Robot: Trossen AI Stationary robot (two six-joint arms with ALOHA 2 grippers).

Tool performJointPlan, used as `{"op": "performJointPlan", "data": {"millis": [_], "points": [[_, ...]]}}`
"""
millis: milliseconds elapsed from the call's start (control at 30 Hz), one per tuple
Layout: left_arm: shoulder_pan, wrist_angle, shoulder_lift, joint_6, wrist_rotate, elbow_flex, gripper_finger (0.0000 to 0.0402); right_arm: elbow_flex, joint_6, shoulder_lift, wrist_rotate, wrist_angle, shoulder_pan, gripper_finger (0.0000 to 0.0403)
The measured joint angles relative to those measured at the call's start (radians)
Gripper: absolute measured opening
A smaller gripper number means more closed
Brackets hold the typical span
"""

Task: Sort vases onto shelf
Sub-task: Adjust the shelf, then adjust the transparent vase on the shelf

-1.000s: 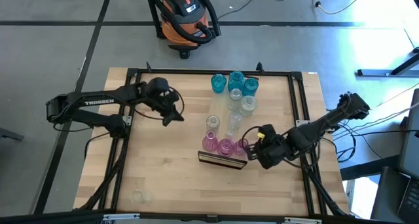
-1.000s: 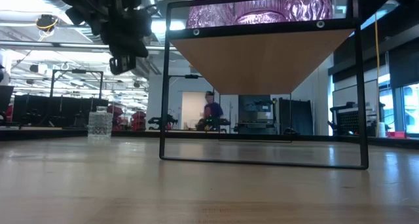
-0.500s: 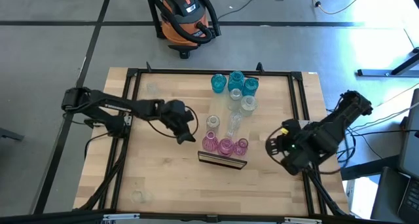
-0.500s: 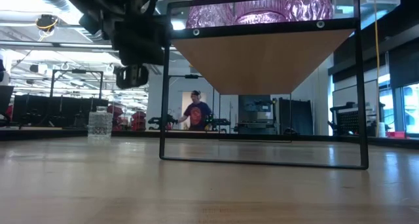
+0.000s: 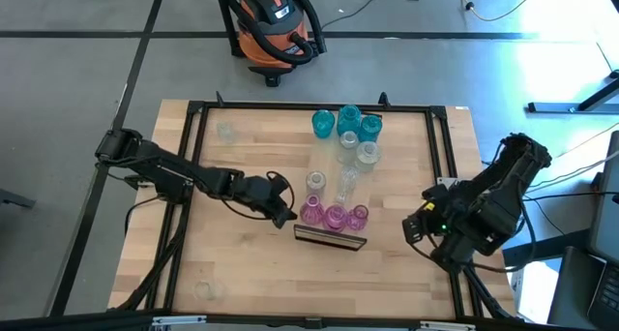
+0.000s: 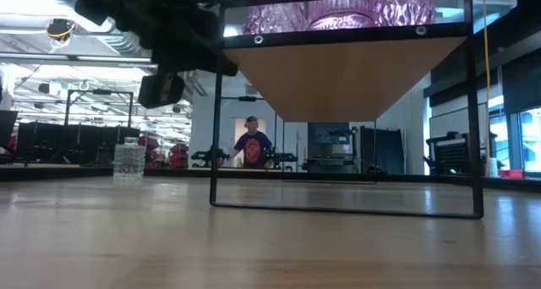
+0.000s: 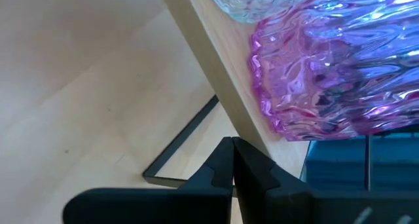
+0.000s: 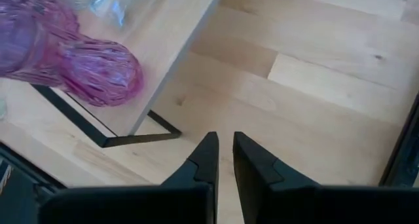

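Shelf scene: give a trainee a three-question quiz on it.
1. True or false: the left gripper is shut beside the shelf.
2. Which colour are the vases nearest the shelf's dark end: A teal, B pink, C clear?
3. How many teal vases stand at the far end?

Key: 1 true. 2 B, the pink vases. 3 three.

Both arms are black w/ thin black cables along them. Left claw and right claw have 2 black pointy fingers each. Right arm has tiny green lights.
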Motion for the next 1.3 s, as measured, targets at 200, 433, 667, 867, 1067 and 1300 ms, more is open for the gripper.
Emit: {"op": "performJointPlan", "data": {"millis": [200, 433, 667, 867, 1067, 1300], "points": [[-0.053, 0.12, 0.054, -0.082, -0.059, -0.001, 0.0, 0.0, -0.007, 0.0, 0.044, 0.0, 0.025, 0.003], [-0.11, 0.275, 0.227, -0.126, -0.108, 0.099, 0.0, 0.0, -0.009, -0.008, 0.069, 0.0, 0.026, 0.003], [-0.111, 0.229, 0.293, -0.051, -0.164, 0.209, 0.0, 0.006, -0.004, -0.045, 0.185, 0.002, 0.037, 0.003], [-0.071, 0.097, 0.216, -0.017, -0.227, 0.212, 0.0, 0.02, -0.049, -0.122, 0.274, 0.0, 0.035, 0.003], [-0.018, -0.093, 0.071, 0.072, -0.223, 0.211, 0.0, 0.008, -0.06, -0.179, 0.265, 0.002, 0.035, 0.0061], [0.038, -0.288, -0.091, 0.166, -0.23, 0.211, 0.0, -0.16, 0.102, -0.256, 0.206, -0.001, 0.033, 0.019]]}}
